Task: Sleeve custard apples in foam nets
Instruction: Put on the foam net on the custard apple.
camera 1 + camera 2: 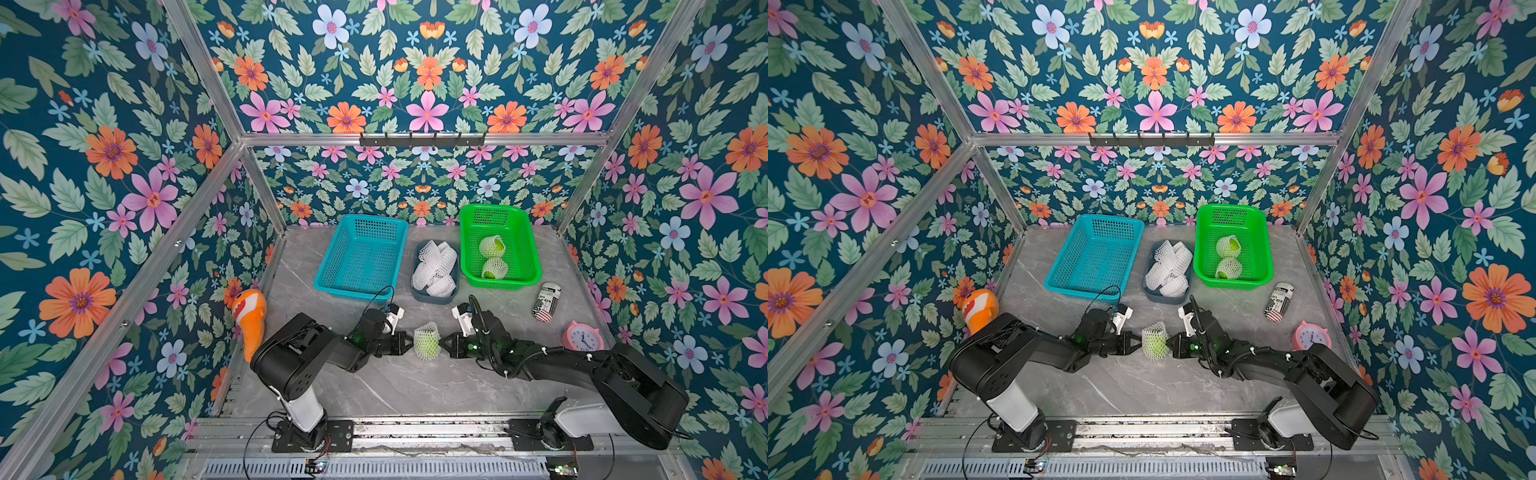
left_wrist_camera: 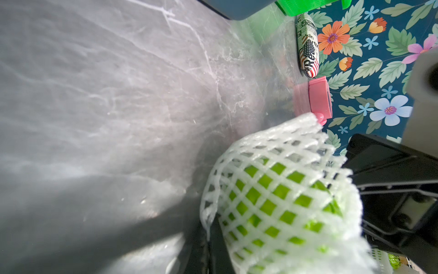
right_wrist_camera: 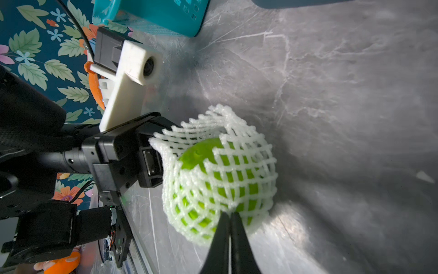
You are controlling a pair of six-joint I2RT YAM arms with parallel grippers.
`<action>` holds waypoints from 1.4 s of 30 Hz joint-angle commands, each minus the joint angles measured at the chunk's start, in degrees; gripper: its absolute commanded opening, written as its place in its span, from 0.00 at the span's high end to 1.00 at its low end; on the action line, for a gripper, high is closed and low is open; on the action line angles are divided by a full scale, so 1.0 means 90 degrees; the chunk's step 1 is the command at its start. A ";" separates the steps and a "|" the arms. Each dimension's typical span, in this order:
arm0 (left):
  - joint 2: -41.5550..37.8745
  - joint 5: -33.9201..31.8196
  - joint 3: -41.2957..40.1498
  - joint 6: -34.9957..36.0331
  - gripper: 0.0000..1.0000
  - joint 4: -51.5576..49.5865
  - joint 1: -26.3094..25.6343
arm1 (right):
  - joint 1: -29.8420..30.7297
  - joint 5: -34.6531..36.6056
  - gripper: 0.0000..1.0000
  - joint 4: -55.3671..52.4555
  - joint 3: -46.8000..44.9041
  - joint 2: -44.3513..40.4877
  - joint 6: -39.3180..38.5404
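At the table's (image 1: 374,386) centre a custard apple (image 1: 429,345) sits inside a foam net (image 1: 425,330). From 9 o'clock the left gripper (image 1: 409,344) is clenched on the net's rim; from 3 o'clock the right gripper (image 3: 229,216) pinches its mesh, fingers pressed together. Two sleeved fruits (image 1: 492,246) lie in the green basket (image 1: 494,285) at 1 o'clock, spare nets (image 1: 436,266) in the grey tray (image 1: 432,300) at 12.

Three custard apples (image 1: 428,345) for you, three foam nets (image 1: 426,330) on them; spare nets (image 1: 436,266) in one grey tray (image 1: 434,300), too tangled to count; two baskets (image 1: 376,230), one clock (image 1: 582,337), one plush fish (image 1: 249,316), one can (image 1: 547,302).
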 commanded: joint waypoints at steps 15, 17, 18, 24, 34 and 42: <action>0.0060 0.0037 -0.0105 -0.0035 1.00 0.0123 -0.0007 | 0.0228 0.0460 0.95 0.0341 -0.0165 0.0337 -0.0006; 0.0071 0.0058 -0.0114 -0.0043 1.00 0.0152 -0.0008 | 0.0223 0.0465 0.94 0.0407 -0.0156 0.0456 0.0025; 0.0071 0.0067 -0.0114 -0.0043 1.00 0.0151 -0.0008 | 0.0222 0.0465 0.94 0.0451 -0.0156 0.0490 0.0039; -0.0027 0.0075 -0.0088 -0.0064 1.00 0.0114 -0.0008 | 0.0225 0.0531 0.83 0.0157 -0.0025 0.0068 0.0017; -0.0105 0.0058 0.0015 -0.0065 1.00 0.0007 -0.0008 | 0.0226 0.0667 0.65 -0.0403 0.0062 -0.0415 -0.0165; -0.0131 -0.0080 -0.0007 -0.0074 1.00 -0.0145 -0.0007 | 0.0228 0.0868 0.51 -0.0846 0.0062 -0.0811 -0.0268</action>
